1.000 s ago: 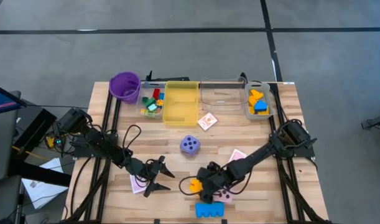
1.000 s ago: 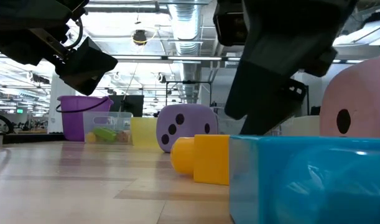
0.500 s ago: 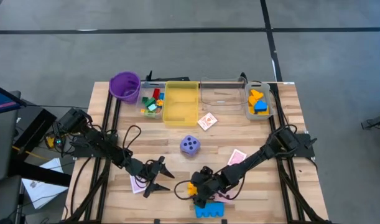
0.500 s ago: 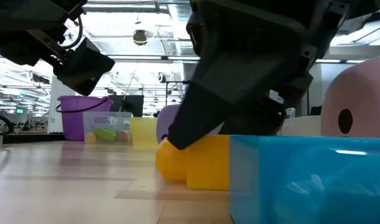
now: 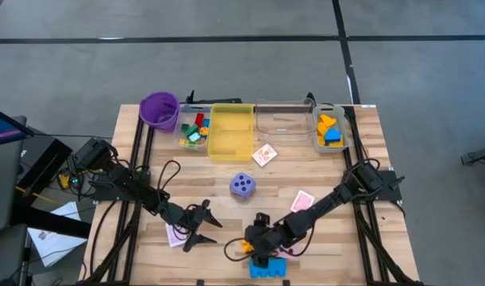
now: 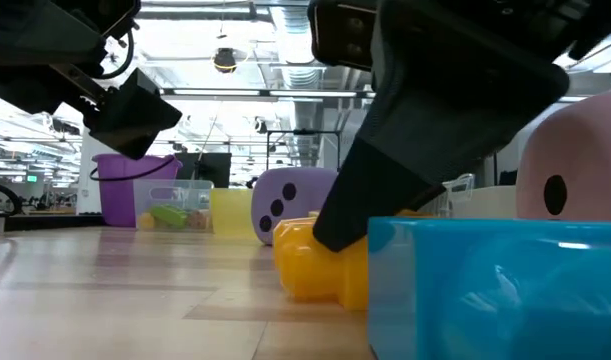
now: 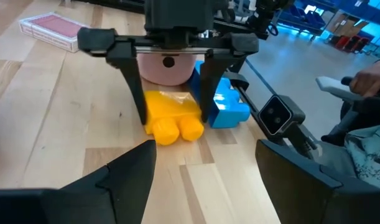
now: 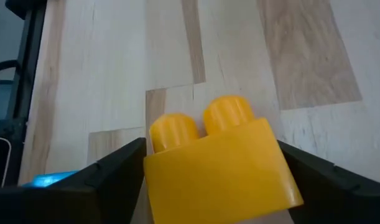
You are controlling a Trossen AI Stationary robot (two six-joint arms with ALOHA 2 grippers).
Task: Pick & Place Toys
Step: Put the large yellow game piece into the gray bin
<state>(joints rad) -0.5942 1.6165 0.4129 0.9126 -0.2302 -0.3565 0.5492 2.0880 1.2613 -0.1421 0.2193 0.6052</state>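
Yellow brick lay near the table's front edge between the right gripper's fingers, clamped, while the left gripper hung open nearby, and the clear bins held bricks

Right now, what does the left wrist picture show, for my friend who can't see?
The right gripper straddles a yellow brick on the wooden table, jaws on both sides. Behind sit a pink die and a blue brick.
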